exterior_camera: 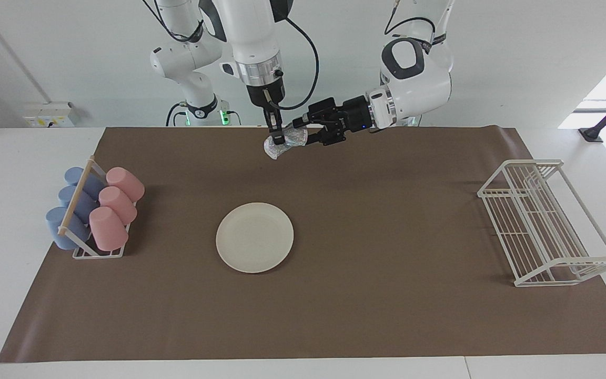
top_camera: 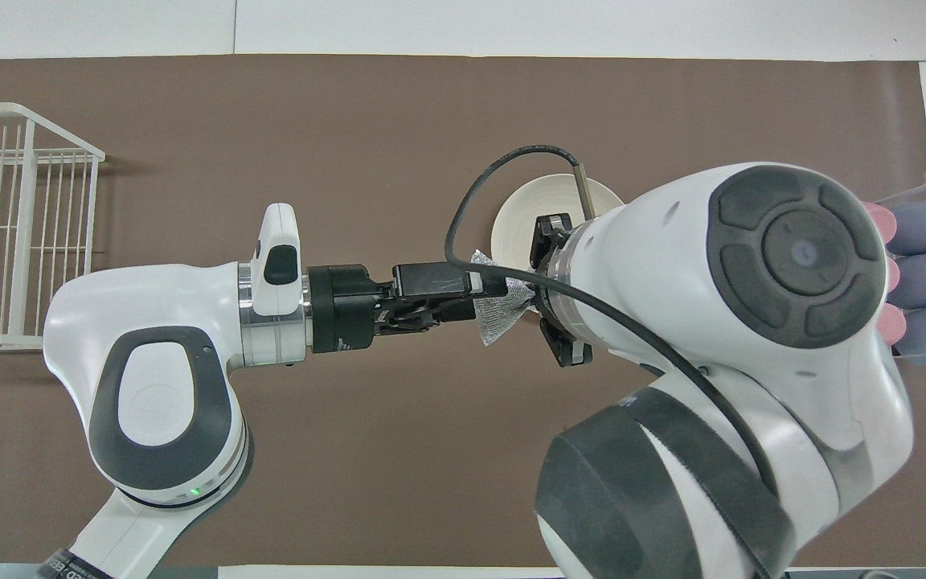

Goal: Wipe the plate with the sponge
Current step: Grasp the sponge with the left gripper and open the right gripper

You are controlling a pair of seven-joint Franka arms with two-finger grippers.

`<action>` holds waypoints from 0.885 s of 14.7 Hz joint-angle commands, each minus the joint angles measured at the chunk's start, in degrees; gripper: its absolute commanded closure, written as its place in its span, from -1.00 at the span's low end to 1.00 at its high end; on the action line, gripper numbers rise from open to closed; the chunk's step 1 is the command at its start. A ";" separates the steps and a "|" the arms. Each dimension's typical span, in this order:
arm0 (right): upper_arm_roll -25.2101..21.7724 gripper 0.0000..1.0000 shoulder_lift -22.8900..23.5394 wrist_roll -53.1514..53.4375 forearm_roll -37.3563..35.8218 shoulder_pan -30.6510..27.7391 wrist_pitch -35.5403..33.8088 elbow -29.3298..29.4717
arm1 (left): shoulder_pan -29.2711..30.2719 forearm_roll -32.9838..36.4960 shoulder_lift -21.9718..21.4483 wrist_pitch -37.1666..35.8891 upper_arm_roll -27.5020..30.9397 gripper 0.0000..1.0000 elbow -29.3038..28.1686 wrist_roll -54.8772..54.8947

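I have the small, lumpy, silvery-white mesh sponge (exterior_camera: 288,141) up in the air over the brown mat (exterior_camera: 387,221), at the edge nearest the robots and about midway between the two arm bases. My right gripper (exterior_camera: 278,138) hangs straight down from its arm with its fingertips pressed together on the sponge, pinching it so that the pad bulges out toward the left arm's end. My left gripper (exterior_camera: 301,131) reaches in level from the left arm's end, and its black fingers stand around that bulging part of the sponge; from the overhead view the fingers overlap the mesh, but I cannot tell whether they have clamped it or merely bracket it. The round, flat, cream-white plate (exterior_camera: 254,237) lies on the mat near its middle, farther from the robots than the sponge and well apart from both grippers; in the overhead view more than half of it shows past the right arm's wrist. At the right arm's end of the mat stands a white wire holder with pink cups (exterior_camera: 116,208) and blue cups (exterior_camera: 71,205) lying in it on their sides. At the left arm's end sits a white wire dish rack (exterior_camera: 545,221).
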 commanded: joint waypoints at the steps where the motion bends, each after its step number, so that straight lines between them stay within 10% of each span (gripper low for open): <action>1: -0.02 1.00 0.50 0.34 -0.37 0.03 -0.59 0.97 | -0.83 -0.66 -0.68 0.08 0.66 1.00 -0.13 -5.15; 10: -0.02 0.98 -0.37 -0.79 -0.37 -0.23 -1.72 0.79 | -0.74 -0.40 -1.47 -0.10 0.75 1.00 -0.66 -7.71; 11: -0.02 0.23 -0.64 -3.50 -0.37 -0.41 -3.12 0.62 | -0.74 -0.31 -1.47 -0.10 0.75 1.00 -0.66 -8.06; 12: -0.11 -0.99 -1.34 -6.83 -0.37 -0.58 -3.40 -0.43 | -0.66 -0.31 -1.56 -0.10 0.75 1.00 -0.74 -8.07; 13: -0.37 -1.00 -1.78 -9.30 -0.28 -0.76 -3.58 -0.61 | -0.65 -0.31 -1.56 -0.10 0.75 1.00 -0.74 -8.15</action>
